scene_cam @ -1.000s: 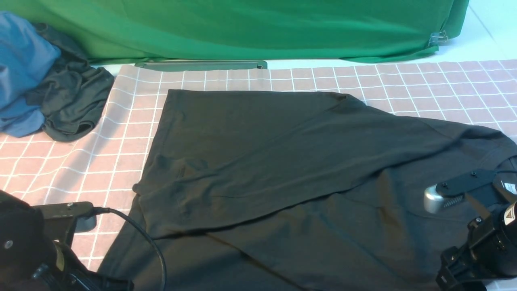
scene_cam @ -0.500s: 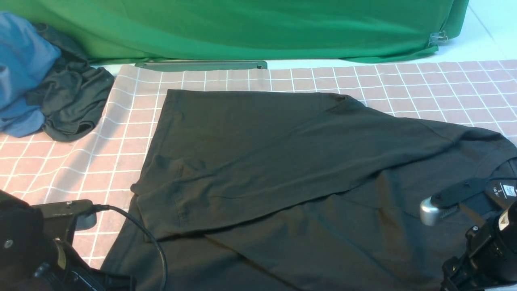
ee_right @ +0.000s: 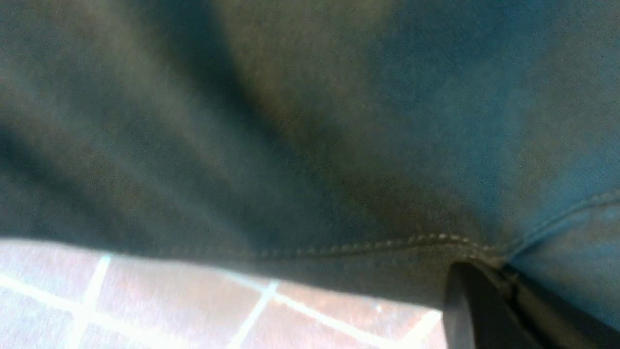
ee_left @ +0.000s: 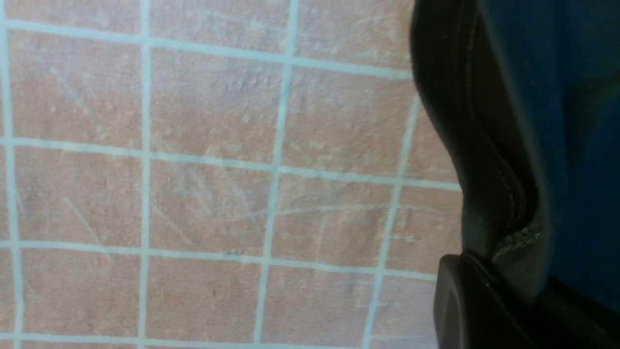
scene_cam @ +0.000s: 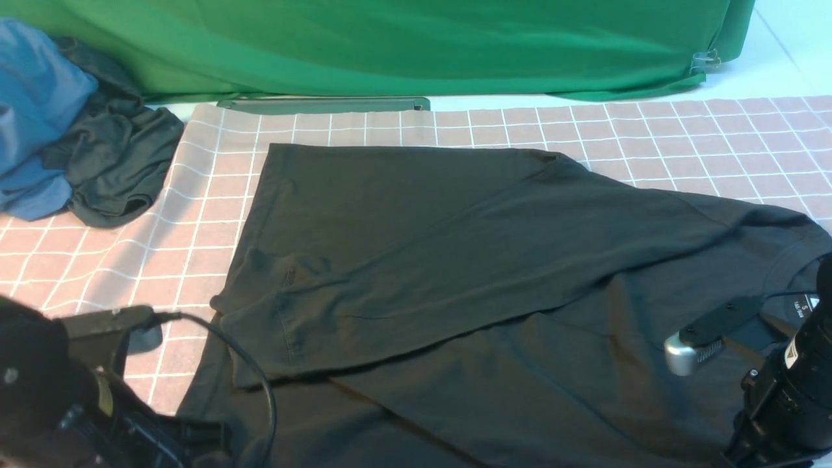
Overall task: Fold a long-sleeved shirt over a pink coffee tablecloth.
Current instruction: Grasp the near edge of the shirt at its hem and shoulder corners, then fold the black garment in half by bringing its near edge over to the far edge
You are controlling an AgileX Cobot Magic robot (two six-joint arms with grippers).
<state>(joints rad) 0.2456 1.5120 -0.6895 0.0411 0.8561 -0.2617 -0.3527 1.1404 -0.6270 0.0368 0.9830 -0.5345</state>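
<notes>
The black long-sleeved shirt (scene_cam: 455,260) lies spread on the pink coffee tablecloth (scene_cam: 97,260), with one side folded over its middle. Its collar with a white size label (scene_cam: 809,305) is at the near right. In the left wrist view my left gripper (ee_left: 499,271) is shut on the shirt's stitched hem (ee_left: 489,194) just above the pink grid cloth (ee_left: 193,194). In the right wrist view my right gripper (ee_right: 499,271) is shut on a stitched edge of the shirt (ee_right: 339,249). In the front view both arms sit at the near corners and hide their own fingers.
A blue garment (scene_cam: 32,110) and a smaller dark grey garment (scene_cam: 117,169) are piled at the far left. A green cloth (scene_cam: 390,45) hangs along the back, with a flat green bar (scene_cam: 325,104) at its foot.
My right arm has dropped lower and nearer beside the collar, and its gripper has shut on the shirt's edge. My left arm has risen slightly, still holding the hem.
</notes>
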